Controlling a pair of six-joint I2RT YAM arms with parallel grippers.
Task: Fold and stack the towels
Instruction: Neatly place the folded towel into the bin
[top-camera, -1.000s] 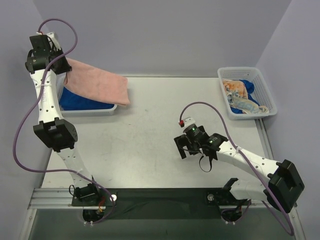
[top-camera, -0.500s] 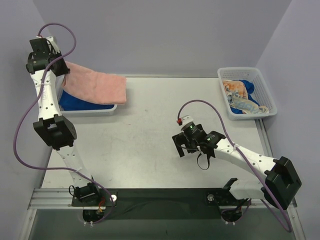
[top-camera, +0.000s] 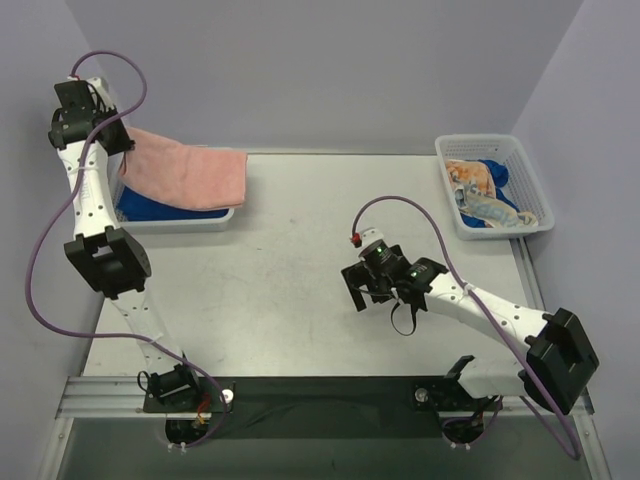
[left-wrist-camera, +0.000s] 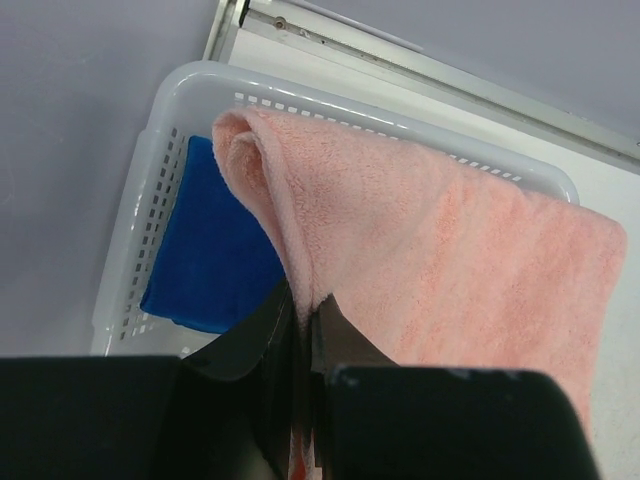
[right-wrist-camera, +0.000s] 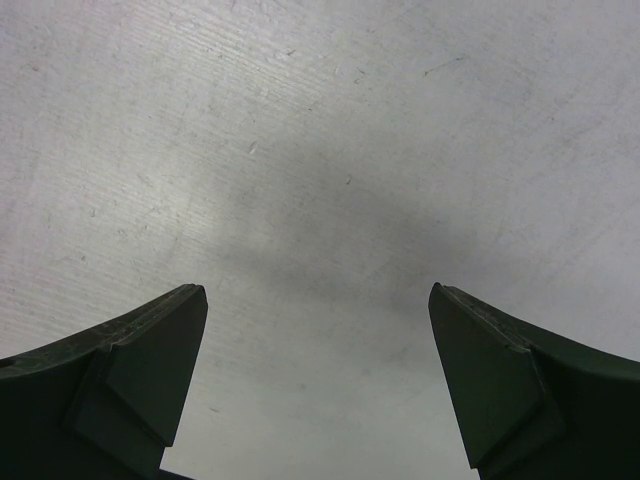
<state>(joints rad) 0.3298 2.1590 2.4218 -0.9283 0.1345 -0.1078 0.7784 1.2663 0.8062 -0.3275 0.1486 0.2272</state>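
The left end effector (left-wrist-camera: 305, 300) is raised at the far-left corner of the worktop (top-camera: 290, 260). Its jaws are nearly closed and pinch a folded edge of the salmon-pink towel (top-camera: 190, 170). From that held end the towel's long axis runs to the right and slightly toward the near edge in the top view. It drapes across the left mesh basket (top-camera: 228, 216), and its free short edge reaches just past the basket's right rim. In the left wrist view the pinched end is doubled over into a soft roll, and the rest spreads wide over the basket's far rim.

A royal-blue towel (left-wrist-camera: 215, 255) lies flat inside the same basket, under the pink one and partly covered by it.

The right end effector (right-wrist-camera: 318, 300) hovers over bare worktop right of centre. Its jaws stand wide apart and hold nothing.

The right mesh basket (top-camera: 533, 185) sits at the far-right corner, well apart from both arms. It holds a crumpled white towel with orange and blue print (top-camera: 475, 190) on top of another blue towel (top-camera: 497, 172).
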